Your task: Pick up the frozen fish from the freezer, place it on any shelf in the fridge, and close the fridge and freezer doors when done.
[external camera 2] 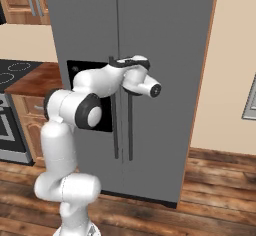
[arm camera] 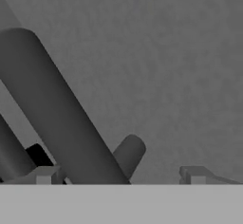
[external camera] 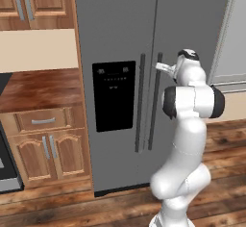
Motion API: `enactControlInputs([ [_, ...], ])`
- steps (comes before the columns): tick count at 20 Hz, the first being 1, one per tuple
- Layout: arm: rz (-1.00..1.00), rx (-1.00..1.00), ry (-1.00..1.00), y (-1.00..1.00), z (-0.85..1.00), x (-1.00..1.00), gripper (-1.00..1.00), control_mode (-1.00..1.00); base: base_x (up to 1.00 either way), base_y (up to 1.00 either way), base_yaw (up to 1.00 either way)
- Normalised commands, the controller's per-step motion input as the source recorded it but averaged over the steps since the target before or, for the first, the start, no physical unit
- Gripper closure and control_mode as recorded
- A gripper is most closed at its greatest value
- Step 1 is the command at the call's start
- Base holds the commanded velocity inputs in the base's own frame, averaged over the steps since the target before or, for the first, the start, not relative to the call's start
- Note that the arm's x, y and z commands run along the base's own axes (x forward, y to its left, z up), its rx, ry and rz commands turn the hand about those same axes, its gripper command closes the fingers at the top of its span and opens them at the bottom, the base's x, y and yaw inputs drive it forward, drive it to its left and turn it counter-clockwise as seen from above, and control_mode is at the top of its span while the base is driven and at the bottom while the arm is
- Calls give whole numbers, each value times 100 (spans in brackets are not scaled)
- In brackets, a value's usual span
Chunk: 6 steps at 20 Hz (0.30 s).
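Note:
Both fridge and freezer doors are shut: the left door (external camera: 115, 33) carries a black dispenser panel (external camera: 114, 95), and the right door (external camera: 192, 24) is plain grey. Two dark vertical handles run side by side at the middle seam. My gripper (external camera: 159, 67) reaches the top of the right-hand handle (external camera: 154, 110). In the hand view that handle (arm camera: 61, 104) is a thick dark bar crossing between the fingertips (arm camera: 45, 174), and my gripper (arm camera: 118, 175) stands open around it. The frozen fish, the freezer interior and the shelf are hidden behind the doors.
Wooden cabinets and drawers (external camera: 45, 144) with a brown countertop (external camera: 38, 89) stand left of the unit. A stove (external camera 2: 12, 70) sits further left. A beige wall (external camera 2: 230, 80) borders the right side. Wooden floor (external camera 2: 200, 200) lies in front.

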Motion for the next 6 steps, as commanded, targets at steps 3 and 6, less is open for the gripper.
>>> enactControlInputs([
  [3, 0, 0, 0, 0, 0, 0, -100, -100, 0, 0, 0],
  [6, 0, 0, 0, 0, 0, 0, -100, -100, 0, 0, 0],
])
